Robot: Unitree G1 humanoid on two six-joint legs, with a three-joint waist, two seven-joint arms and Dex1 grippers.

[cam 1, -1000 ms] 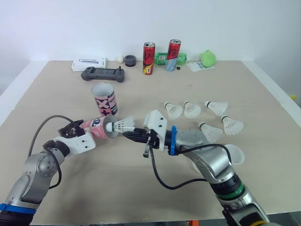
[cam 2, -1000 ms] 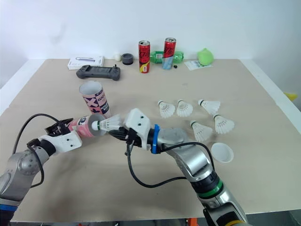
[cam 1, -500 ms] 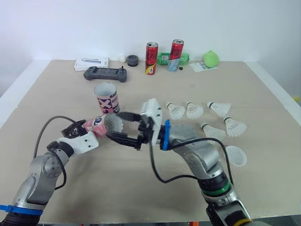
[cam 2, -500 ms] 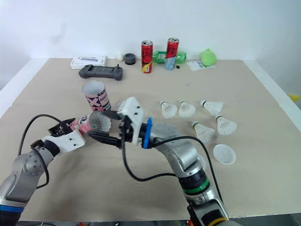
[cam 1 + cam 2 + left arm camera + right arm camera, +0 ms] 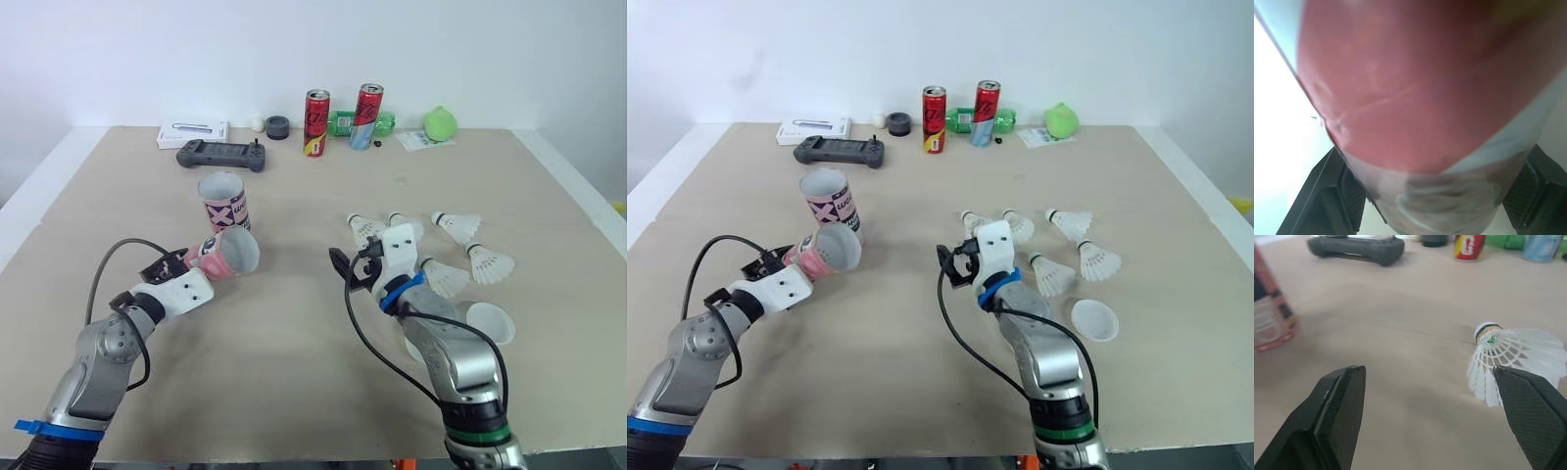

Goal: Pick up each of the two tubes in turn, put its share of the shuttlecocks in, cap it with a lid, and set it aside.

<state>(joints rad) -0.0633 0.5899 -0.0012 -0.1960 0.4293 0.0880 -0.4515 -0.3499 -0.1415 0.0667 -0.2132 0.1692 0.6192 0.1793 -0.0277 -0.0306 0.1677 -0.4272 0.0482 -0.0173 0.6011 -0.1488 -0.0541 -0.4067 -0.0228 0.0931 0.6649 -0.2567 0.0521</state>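
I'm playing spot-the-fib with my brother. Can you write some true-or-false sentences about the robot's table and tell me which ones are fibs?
1. The left gripper holds a pink tube. True.
2. The right gripper is carrying a shuttlecock. False: its fingers are open with nothing between them.
3. The other tube lies on its side. False: it stands upright on the table.
4. Two cans stand at the back of the table. True.
5. The white lid caps the pink tube. False: it lies on the table near the shuttlecocks, and the pink tube's mouth is open.
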